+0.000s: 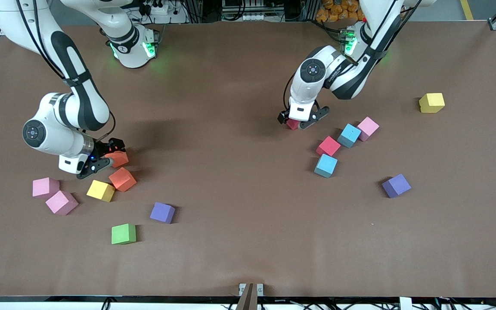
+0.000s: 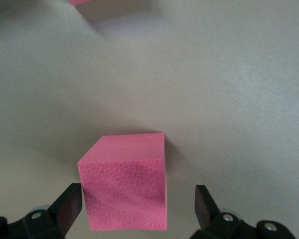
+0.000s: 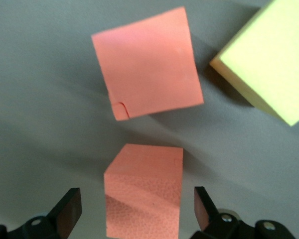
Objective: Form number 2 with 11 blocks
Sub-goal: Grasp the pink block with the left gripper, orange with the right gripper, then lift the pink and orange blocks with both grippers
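No digit is laid out yet; the blocks lie scattered in two loose groups on the brown table (image 1: 248, 241). Toward the right arm's end sit two pink cubes, one (image 1: 45, 187) touching the other (image 1: 61, 202), with a yellow cube (image 1: 100, 190) and an orange cube (image 1: 122, 179) beside them. The right gripper (image 1: 101, 158) is above a second orange cube (image 1: 119, 159), its fingers (image 3: 70, 209) spread wide with a gap on either side of the cube, so nothing is clamped. Nearer the front camera lie a green cube (image 1: 123, 234) and a purple cube (image 1: 162, 212). Toward the left arm's end, the left gripper (image 1: 302, 122) stands low over a crimson cube (image 1: 292, 125), which the wrist view shows between its wide-open fingers (image 2: 69, 205); whether one finger touches the cube cannot be told. Near it are another crimson cube (image 1: 328, 146), a light blue cube (image 1: 326, 165), a second light blue cube (image 1: 349, 135) touching a pink cube (image 1: 367, 128), then a purple cube (image 1: 396, 185) and, well apart, a yellow cube (image 1: 431, 103). A short line of dark lettering runs along the left arm's white wrist housing (image 1: 332, 69), too small to read.
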Action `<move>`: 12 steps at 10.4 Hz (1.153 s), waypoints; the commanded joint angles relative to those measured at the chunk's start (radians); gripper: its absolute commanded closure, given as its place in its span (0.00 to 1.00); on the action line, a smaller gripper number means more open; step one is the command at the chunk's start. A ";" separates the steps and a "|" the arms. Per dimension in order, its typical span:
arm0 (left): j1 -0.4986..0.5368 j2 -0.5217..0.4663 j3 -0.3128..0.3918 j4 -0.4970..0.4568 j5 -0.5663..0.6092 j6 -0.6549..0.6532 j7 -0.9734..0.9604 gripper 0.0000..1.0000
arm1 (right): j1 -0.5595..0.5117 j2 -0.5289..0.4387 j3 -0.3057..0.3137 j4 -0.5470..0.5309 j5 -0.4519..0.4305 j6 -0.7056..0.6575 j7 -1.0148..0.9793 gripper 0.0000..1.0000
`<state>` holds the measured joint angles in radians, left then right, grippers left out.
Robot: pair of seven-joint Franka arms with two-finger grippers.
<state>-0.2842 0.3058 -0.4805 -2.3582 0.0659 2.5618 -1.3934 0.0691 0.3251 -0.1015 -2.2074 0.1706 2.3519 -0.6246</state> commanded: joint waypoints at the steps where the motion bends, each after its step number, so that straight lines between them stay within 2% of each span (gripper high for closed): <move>1: -0.016 0.010 0.014 -0.001 0.057 0.017 -0.025 0.01 | -0.020 -0.024 0.005 -0.055 0.015 0.029 -0.015 0.00; 3: -0.018 0.029 0.019 -0.001 0.113 0.014 -0.027 0.20 | -0.026 -0.015 0.005 -0.067 0.061 0.043 -0.015 0.00; 5: -0.026 0.032 0.019 0.000 0.147 0.012 -0.025 0.50 | -0.023 -0.011 0.005 -0.071 0.063 0.058 -0.015 0.00; 6: -0.039 0.039 0.020 0.005 0.173 0.011 -0.027 0.56 | -0.022 -0.011 0.005 -0.069 0.061 0.058 -0.015 0.04; 8: -0.088 0.039 0.019 0.037 0.183 -0.012 -0.022 0.57 | -0.017 -0.009 0.005 -0.068 0.061 0.075 -0.015 0.32; 9: -0.122 0.044 0.017 0.074 0.190 -0.064 -0.022 0.58 | -0.017 -0.009 0.005 -0.066 0.061 0.078 -0.015 0.47; 11: -0.170 0.055 0.014 0.128 0.206 -0.124 -0.012 0.58 | -0.015 -0.012 0.005 -0.054 0.061 0.075 -0.026 0.62; 12: -0.220 0.056 0.014 0.140 0.207 -0.126 0.004 0.58 | -0.014 -0.020 0.006 -0.043 0.060 0.064 -0.027 0.75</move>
<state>-0.4474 0.3430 -0.4734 -2.2595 0.2427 2.4641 -1.3928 0.0587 0.3229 -0.1022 -2.2584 0.2144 2.4234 -0.6287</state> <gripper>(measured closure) 0.396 0.423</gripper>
